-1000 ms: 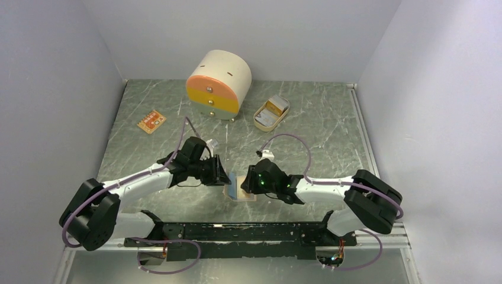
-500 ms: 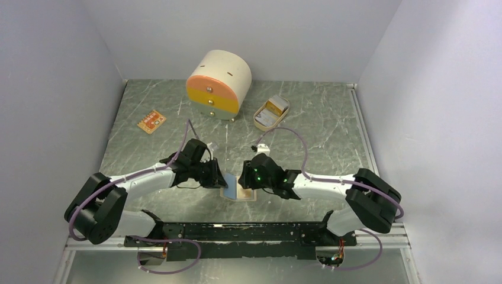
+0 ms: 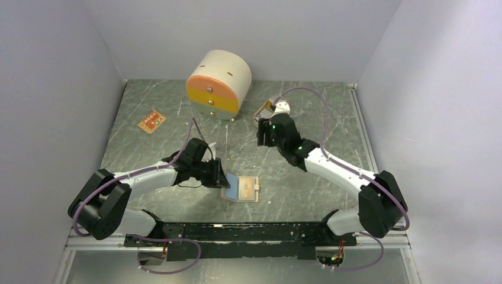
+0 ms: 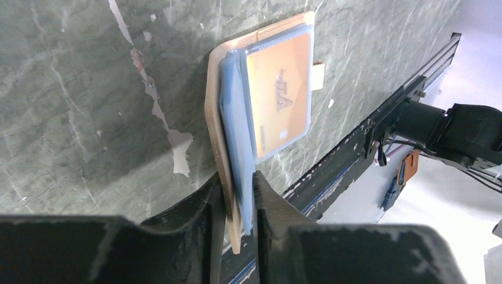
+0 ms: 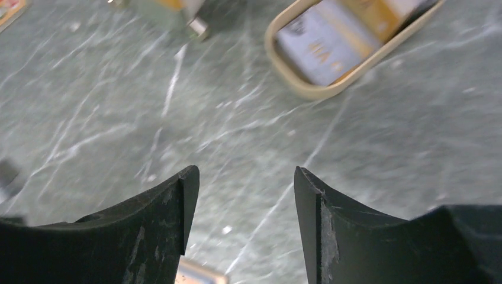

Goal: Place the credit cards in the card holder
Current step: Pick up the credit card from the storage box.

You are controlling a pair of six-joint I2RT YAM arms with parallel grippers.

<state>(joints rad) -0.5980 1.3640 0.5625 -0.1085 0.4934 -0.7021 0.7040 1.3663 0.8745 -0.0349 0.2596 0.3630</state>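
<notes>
My left gripper (image 4: 237, 195) is closed narrow on the near edge of the card holder (image 4: 213, 118). The holder lies open on the table (image 4: 89, 89) near its front edge, with an orange card (image 4: 281, 89) in its clear pocket. My right gripper (image 5: 245, 177) stands wide and empty above the table, near the tray (image 5: 308, 93) holding more cards (image 5: 322, 44).

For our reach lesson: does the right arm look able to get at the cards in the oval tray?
Probably yes: the right pincer is open and empty, the cards lie uncovered in the oval tray, nothing between.
</notes>
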